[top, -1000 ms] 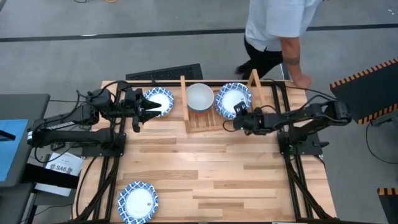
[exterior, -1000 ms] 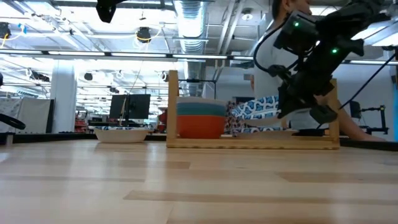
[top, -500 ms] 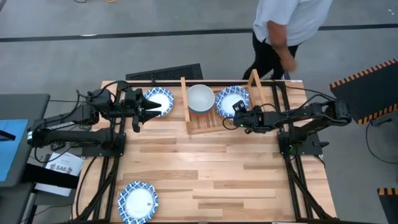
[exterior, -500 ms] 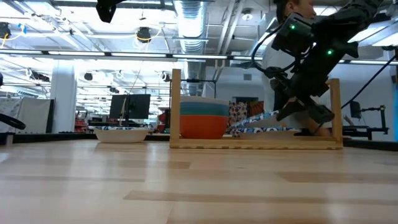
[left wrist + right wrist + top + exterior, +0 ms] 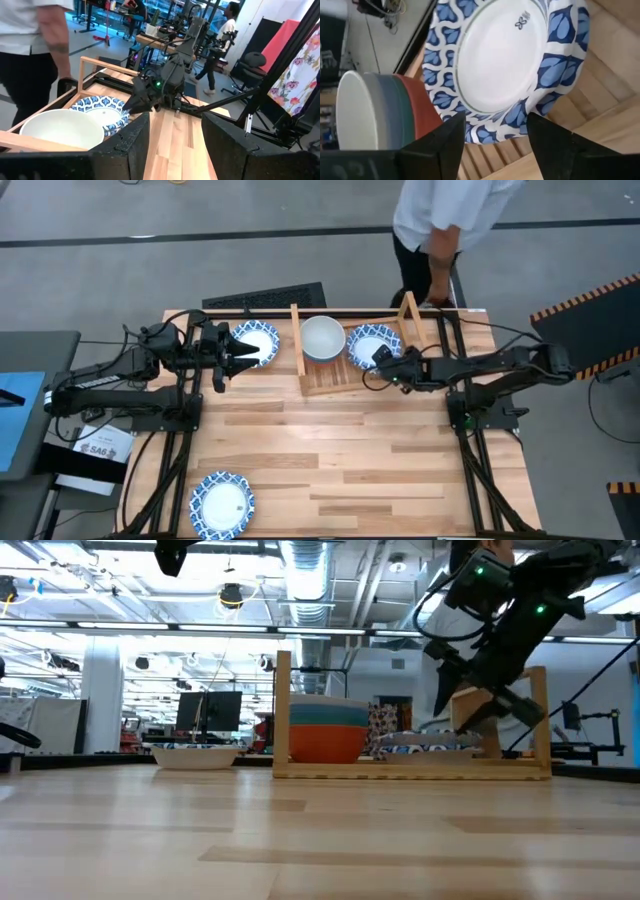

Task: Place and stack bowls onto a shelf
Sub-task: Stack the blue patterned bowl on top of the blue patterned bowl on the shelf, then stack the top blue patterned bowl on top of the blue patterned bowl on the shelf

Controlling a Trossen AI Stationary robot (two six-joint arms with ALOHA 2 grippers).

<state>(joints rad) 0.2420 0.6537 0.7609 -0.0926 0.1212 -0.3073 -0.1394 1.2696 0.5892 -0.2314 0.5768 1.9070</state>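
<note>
Right pincer (image 5: 379,363) sits at the shelf's (image 5: 326,380) right bay, just off the 5 o'clock rim of the patterned bowl (image 5: 371,342) lying there. In the right wrist view its fingers (image 5: 449,141) stand apart with the bowl's rim between them, no clamp visible; I read this as a release, bowl down on the slats.

The shelf is at 12 o'clock on the desk (image 5: 330,450). Its left bay holds the plain stack, off-white bowl (image 5: 323,337) on top, with blue, green and red below it in the low view (image 5: 324,730).

To do it well, I'd keep the fingers wide and back out level toward 3 o'clock, clear of the rim, so the bowl doesn't get dragged or tipped against the plain stack it sits just beside. The right side post (image 5: 410,311) is near the wrist, so mind it on the retreat.

Left pincer (image 5: 238,348) waits at 11 o'clock, fingers parted, at the edge of another patterned bowl (image 5: 254,342) on the desk, just left of the shelf. That looks like the next candidate to stack. One more patterned bowl (image 5: 222,504) is well apart at 7 o'clock.

Around: a dark panel behind and left of the shelf and a person (image 5: 450,220) standing at the far edge near the right post, close to the right arm's reach.
</note>
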